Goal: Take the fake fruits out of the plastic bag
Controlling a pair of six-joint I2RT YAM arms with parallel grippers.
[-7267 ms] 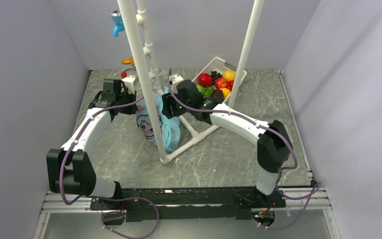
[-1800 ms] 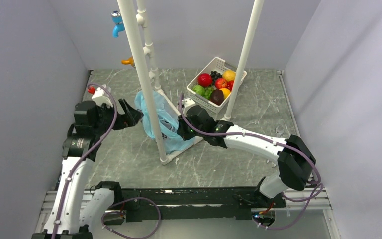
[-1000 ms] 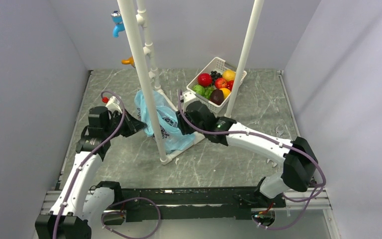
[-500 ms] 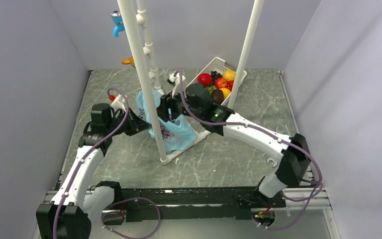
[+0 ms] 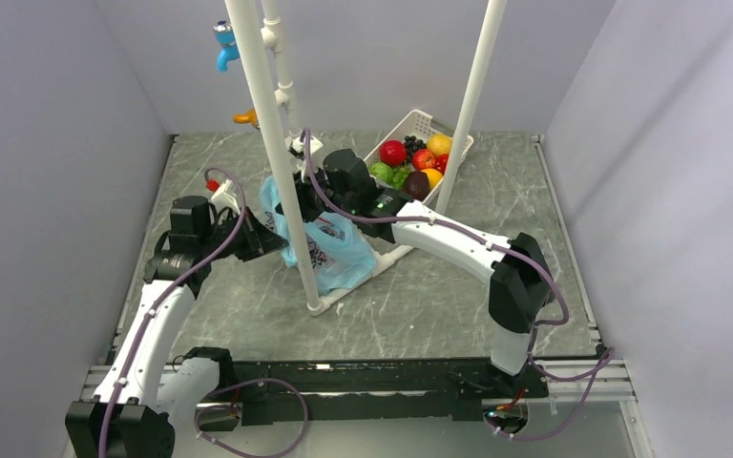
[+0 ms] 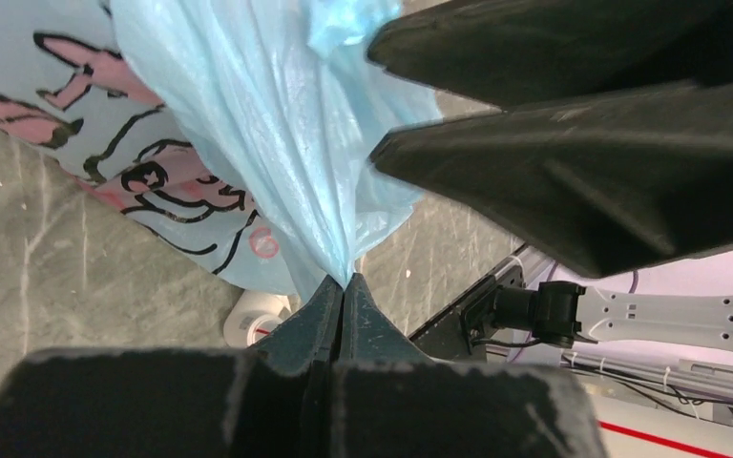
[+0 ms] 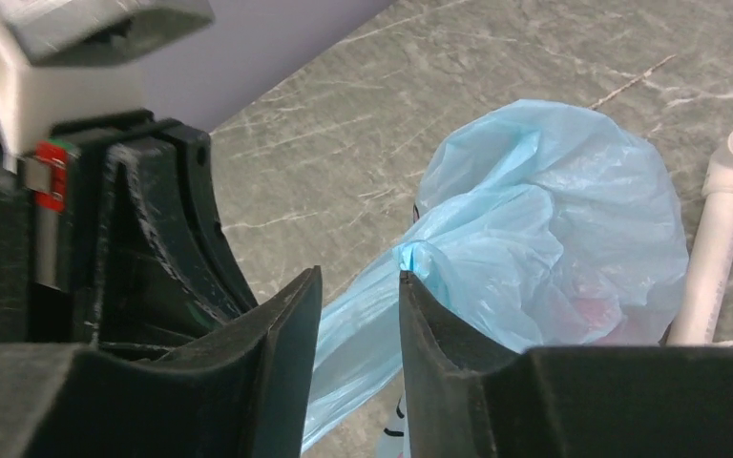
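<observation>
pole (image 5: 286, 191) crosses the plastic bag (image 5: 340, 254) — left gripper (image 6: 344, 284) pinches it.

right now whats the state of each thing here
left gripper, shut on the bag's film
right gripper, open, a fold of bag between its jaws
bag, on the table, bunched, mouth not spread
fruit, inside the bag, only a reddish blur through the film, not out yet
basket, at the back, filled

The top camera looks down over the whole table (image 5: 420, 305); both wrist cameras face the plastic bag (image 6: 277, 143) closely.
</observation>
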